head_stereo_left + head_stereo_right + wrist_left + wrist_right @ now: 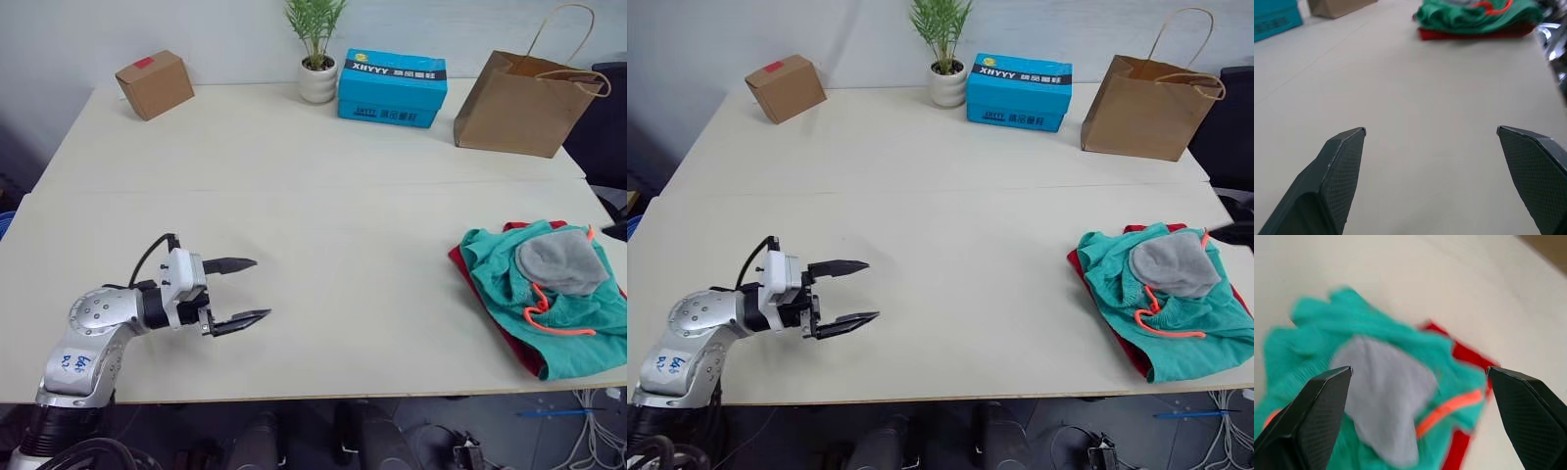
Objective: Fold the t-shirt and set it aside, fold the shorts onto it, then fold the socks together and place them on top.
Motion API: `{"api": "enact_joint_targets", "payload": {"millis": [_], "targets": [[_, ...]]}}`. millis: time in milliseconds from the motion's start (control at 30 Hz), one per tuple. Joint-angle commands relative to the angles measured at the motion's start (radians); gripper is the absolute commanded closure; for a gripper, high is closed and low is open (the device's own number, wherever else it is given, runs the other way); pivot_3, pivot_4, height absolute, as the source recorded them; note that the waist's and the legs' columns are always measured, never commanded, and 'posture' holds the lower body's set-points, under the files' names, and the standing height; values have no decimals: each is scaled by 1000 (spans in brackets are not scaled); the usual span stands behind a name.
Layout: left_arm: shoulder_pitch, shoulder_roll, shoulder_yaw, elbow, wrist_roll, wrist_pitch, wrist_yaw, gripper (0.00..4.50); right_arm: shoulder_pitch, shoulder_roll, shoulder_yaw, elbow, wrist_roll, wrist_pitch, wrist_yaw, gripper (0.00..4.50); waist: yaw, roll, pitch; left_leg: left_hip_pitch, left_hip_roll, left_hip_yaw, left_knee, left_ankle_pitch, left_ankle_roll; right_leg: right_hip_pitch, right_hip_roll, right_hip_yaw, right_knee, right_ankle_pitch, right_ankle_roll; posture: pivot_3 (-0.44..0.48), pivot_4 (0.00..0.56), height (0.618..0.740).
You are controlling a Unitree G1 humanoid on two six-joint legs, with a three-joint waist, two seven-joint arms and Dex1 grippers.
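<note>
While the left gripper [243, 291] rests released at 8 o'clock, the right gripper [1420, 377], also released, hovers above the soft, light socks [560, 262] on shorts [509, 284] and t-shirt [519, 350] at the counter [343, 176] 3 o'clock; I would pinch a sock edge.

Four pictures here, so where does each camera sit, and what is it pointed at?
Head, two eyes: look forward and down over the table; left arm and open left gripper show.
Left wrist: looks along its open fingers across the table.
Right wrist: above the socks, open fingers framing them.
All share the shorts over the t-shirt.
</note>
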Motion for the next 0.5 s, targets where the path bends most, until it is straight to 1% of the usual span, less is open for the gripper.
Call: {"api": "enact_joint_targets", "payload": {"millis": [33,100,167,267,367,467,500], "targets": [[12,19,30,26,70,-74,43,0,119,227,-81,-274,128,-179,-104,21,-3,-5,-3,1,2,0,0,0,-1,1,1,0,0,0,0,0,150,740],[19,27,38,28,97,-88,66,0,227,338,-85,-428,169,-216,-131,21,6,-7,-2,0,4,0,1,-1,-2,0,3,0,0,0,0,0,150,740],[41,35,52,20,105,-94,75,0,334,431,-58,-555,191,-259,-139,21,29,-3,0,-3,4,-1,0,0,-1,-2,3,-2,0,0,-1,0,150,740],[73,43,66,14,116,-107,87,0,446,540,-18,-665,207,-302,-178,21,46,-2,1,-6,4,-1,1,-1,1,-4,2,-2,0,0,0,0,150,740],[101,41,84,5,117,-109,101,0,529,596,16,-668,185,-392,-187,21,48,-3,0,-6,3,-1,5,-4,5,-1,0,-2,-3,1,1,0,150,740],[126,40,100,-1,103,-98,107,0,561,649,26,-641,171,-454,-233,21,37,-3,0,-4,-1,0,6,-7,12,1,-3,-1,-3,2,3,0,150,740],[131,41,103,1,100,-100,104,0,566,656,36,-621,148,-506,-238,21,37,-3,0,-3,-1,0,6,-7,12,2,-4,-1,-2,3,3,0,150,740]]}}
